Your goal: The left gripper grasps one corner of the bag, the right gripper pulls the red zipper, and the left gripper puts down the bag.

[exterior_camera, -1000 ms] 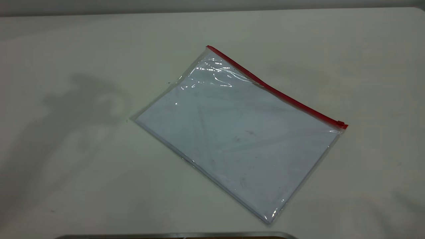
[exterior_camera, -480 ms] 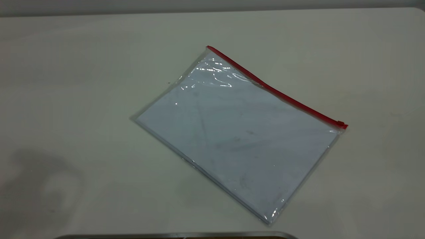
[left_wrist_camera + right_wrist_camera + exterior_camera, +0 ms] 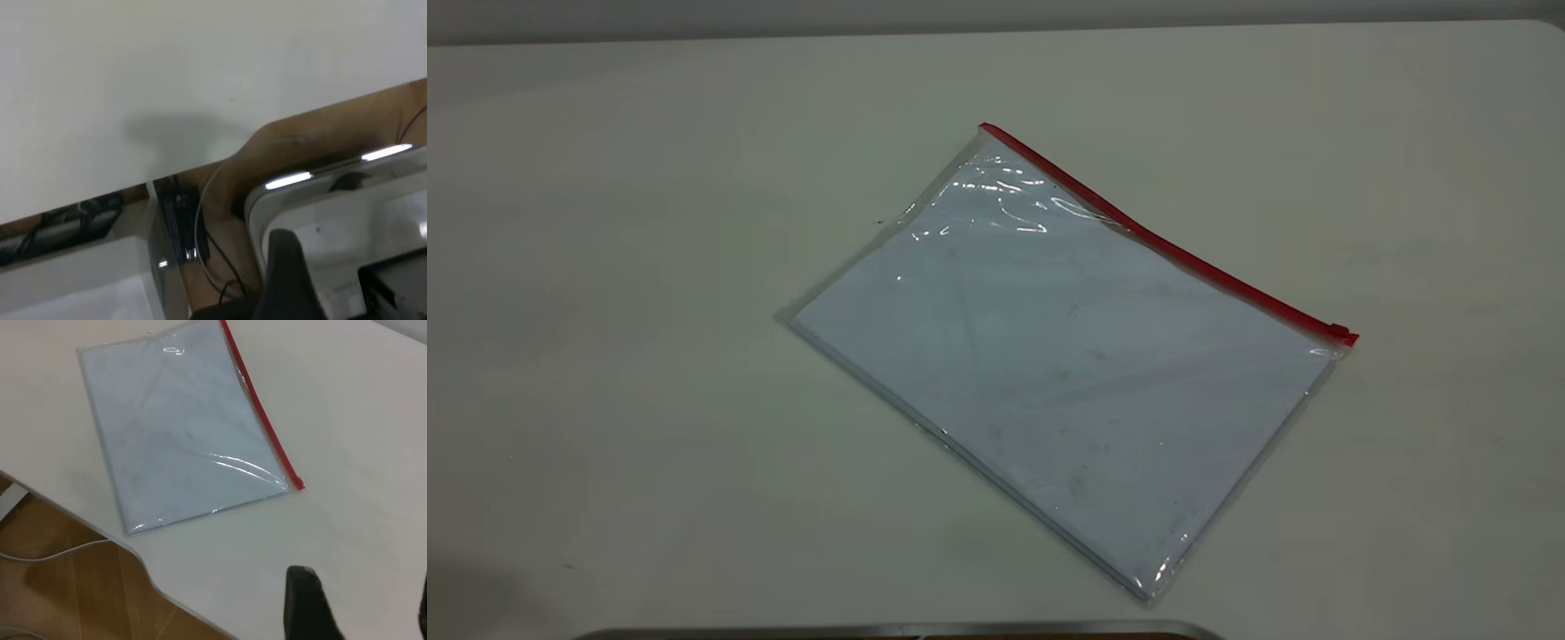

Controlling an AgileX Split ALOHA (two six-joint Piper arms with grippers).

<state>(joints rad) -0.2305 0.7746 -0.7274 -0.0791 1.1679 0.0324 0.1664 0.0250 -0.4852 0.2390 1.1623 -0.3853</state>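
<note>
One thing only has changed in the last second: the big arm-shaped shadow that lay on the surface [image 3: 649,178] at the left of the exterior frame has slid down and out, leaving a faint trace [image 3: 449,591] in the lower left corner. The bag [image 3: 1049,373] has not stirred; it lies flat in the middle of the frame, the red zipper [image 3: 1165,244] running along its upper right edge and the slider tab [image 3: 1341,334] at the right-hand end. I take that to mean the left arm has swung away and the corner grasp is not begun, so the corner [image 3: 985,132] at the strip's upper end waits untouched. The left tool [image 3: 283,280] shows only as a dark tip over the surface's edge, well apart from the bag; whether it is open or closed I cannot tell. The right tool [image 3: 363,607] stands part open, holding nothing, hovering clear of the bag near the zipper's end.
</note>
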